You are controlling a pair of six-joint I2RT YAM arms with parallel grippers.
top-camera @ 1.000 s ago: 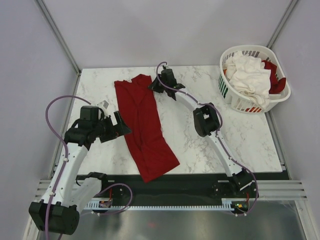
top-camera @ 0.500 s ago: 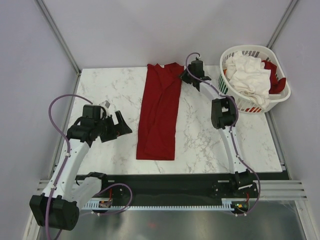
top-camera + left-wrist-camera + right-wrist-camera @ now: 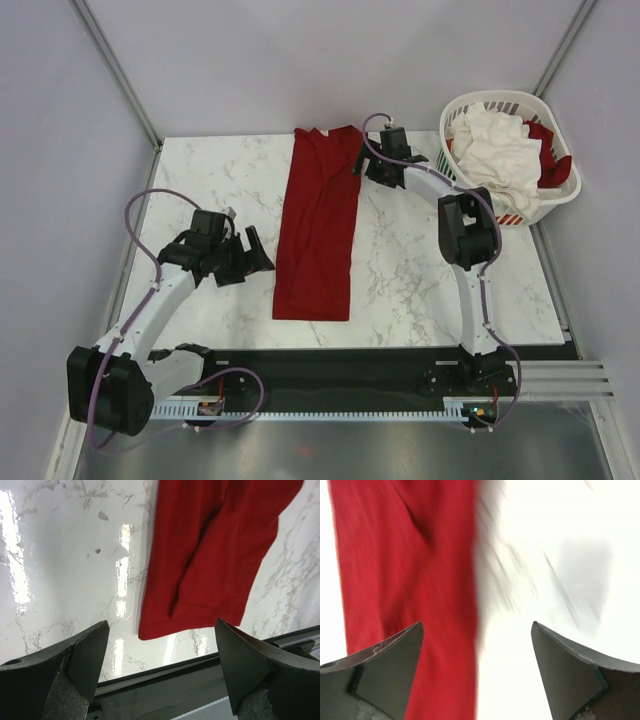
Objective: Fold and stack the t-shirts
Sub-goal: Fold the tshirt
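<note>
A dark red t-shirt (image 3: 318,220) lies folded into a long strip down the middle of the marble table (image 3: 420,270). More t-shirts, white (image 3: 497,150) and red (image 3: 552,160), sit heaped in the basket. My left gripper (image 3: 258,258) is open, just left of the strip's near end, nothing between its fingers; its wrist view shows the shirt's hem (image 3: 210,580) ahead. My right gripper (image 3: 365,165) is open at the strip's far right edge, above the red cloth (image 3: 410,570) and bare table, holding nothing.
A white slotted basket (image 3: 455,185) stands at the table's back right corner, beside the right arm's elbow. A black strip (image 3: 350,365) runs along the table's near edge. Grey walls close in the left, back and right.
The right gripper swung the shirt to lie straight down the table, then opened and let go of it. The left arm came down beside the shirt's near end.
</note>
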